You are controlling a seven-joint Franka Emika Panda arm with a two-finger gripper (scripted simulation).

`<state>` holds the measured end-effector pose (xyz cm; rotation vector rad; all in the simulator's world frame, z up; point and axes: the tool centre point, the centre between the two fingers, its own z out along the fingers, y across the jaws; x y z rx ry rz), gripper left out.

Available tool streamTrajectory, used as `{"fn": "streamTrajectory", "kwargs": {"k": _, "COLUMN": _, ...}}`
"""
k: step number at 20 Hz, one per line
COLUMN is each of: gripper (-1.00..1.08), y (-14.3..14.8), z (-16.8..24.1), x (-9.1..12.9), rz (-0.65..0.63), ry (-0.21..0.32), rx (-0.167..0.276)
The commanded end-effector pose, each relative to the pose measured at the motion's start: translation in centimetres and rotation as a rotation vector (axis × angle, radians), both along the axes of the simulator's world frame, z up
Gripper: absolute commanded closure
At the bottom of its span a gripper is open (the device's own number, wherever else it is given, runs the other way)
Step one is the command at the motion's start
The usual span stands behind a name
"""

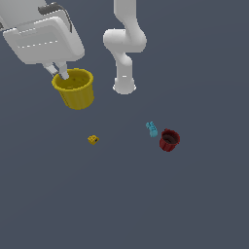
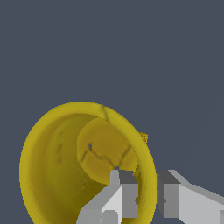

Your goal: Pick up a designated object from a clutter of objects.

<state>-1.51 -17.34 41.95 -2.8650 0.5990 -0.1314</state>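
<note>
At the exterior view's left, the gripper has its jaws clamped across the yellow cup's rim wall. Keeping that pinch firm and raising it straight would seem wisest, well apart from the dark red cup.

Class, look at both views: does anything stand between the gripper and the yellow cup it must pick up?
Nothing visible does. The gripper already straddles the yellow cup wall, one finger inside, one outside. The other clutter lies apart.

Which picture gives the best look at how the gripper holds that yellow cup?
The wrist view. There the gripper straddles the yellow cup's rim, one finger inside and one outside. The exterior view shows the whole cup under the gripper, but the fingers look tiny and the grip is hard to read.
</note>
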Motion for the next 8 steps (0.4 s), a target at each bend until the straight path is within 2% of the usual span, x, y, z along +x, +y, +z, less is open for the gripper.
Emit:
{"fn": "streamTrajectory", "kwargs": {"k": 1, "gripper": 1.08, "y": -0.04, "z": 0.76, "x": 0.08, "rz": 0.001, "ry": -0.002, "rx": 0.000}}
{"fn": "streamTrajectory", "kwargs": {"k": 8, "gripper": 1.08, "y": -0.06, "z": 0.73, "x": 0.17, "rz": 0.001, "ry": -0.003, "rx": 0.001}}
